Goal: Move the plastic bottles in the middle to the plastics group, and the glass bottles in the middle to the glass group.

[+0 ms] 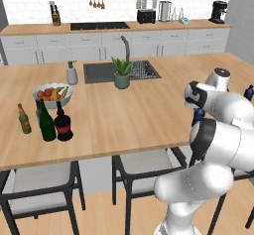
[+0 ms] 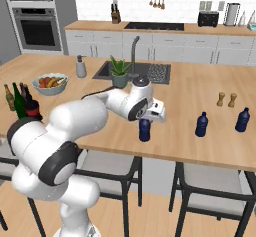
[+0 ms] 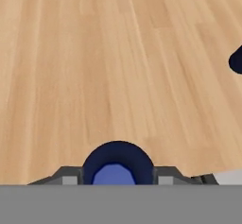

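Note:
A small dark-blue plastic bottle [image 2: 144,131] stands upright near the island's front edge, between the middle and the right end. My gripper [image 2: 145,121] comes down over it from above and is shut on its upper part. In the hand view its dark cap [image 3: 118,164] sits between the two fingertips [image 3: 163,176]. The plastics group, two similar blue bottles [image 2: 202,124] [image 2: 242,120], stands further right. At the far left, the green wine bottle [image 1: 46,122] and the black red-banded bottle [image 1: 63,126] stand beside an olive-brown beer bottle [image 1: 24,120].
A fruit bowl [image 1: 52,94] sits behind the left cluster. A grey soap dispenser [image 1: 72,73], a sink [image 1: 101,73] and a potted plant [image 1: 121,73] lie mid-island. Two brown shakers [image 2: 226,100] stand behind the blue bottles. Chairs [image 1: 141,162] line the front edge.

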